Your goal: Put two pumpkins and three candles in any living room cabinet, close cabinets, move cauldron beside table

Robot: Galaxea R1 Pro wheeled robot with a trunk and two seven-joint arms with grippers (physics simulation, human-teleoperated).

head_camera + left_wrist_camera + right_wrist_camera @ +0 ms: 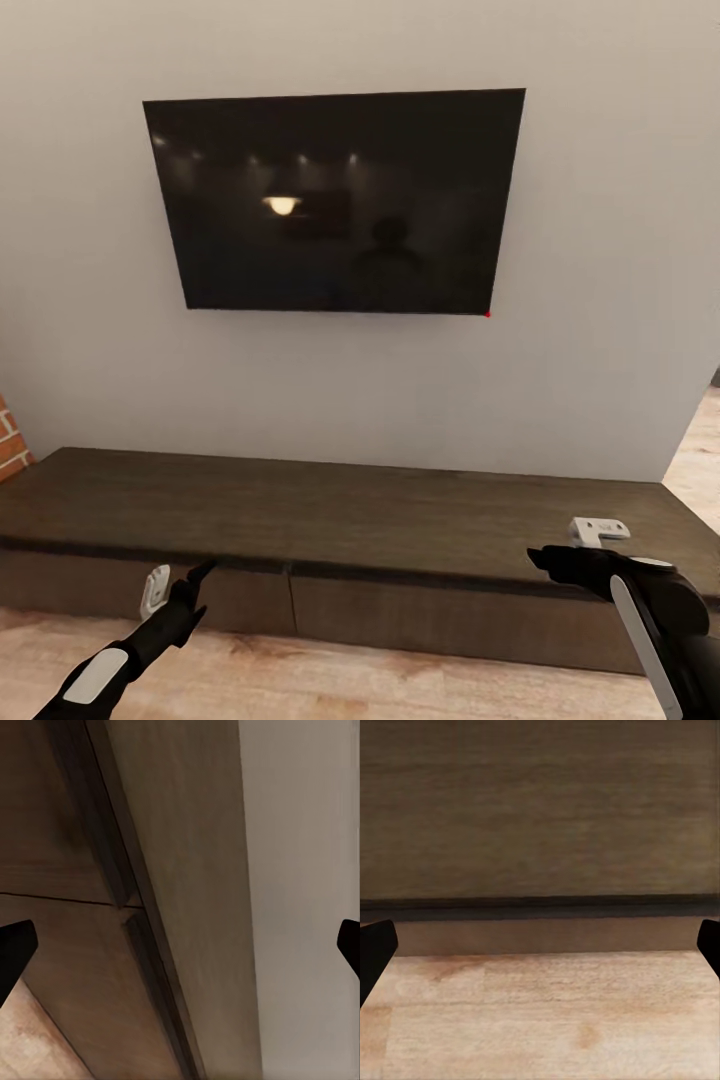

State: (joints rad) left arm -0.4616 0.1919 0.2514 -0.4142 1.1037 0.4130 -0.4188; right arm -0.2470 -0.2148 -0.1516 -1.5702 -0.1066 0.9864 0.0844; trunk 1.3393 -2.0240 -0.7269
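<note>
In the head view, the cabinet [350, 520] is seen as a long dark-brown unit under a wall-mounted television [335, 200], its drawer fronts flush and shut. The left claw [190, 580] is held just before the cabinet's front edge, near the seam between two fronts; the right claw [545, 560] is raised over the top's front edge.

In the left wrist view, the cabinet [187, 870] lies straight ahead of the left claw, whose fingertips [15, 949] are spread wide, empty.

In the right wrist view, the cabinet [540, 810] and wooden floor [540, 1012] lie beyond the widely parted, empty fingertips [375, 952].
</note>
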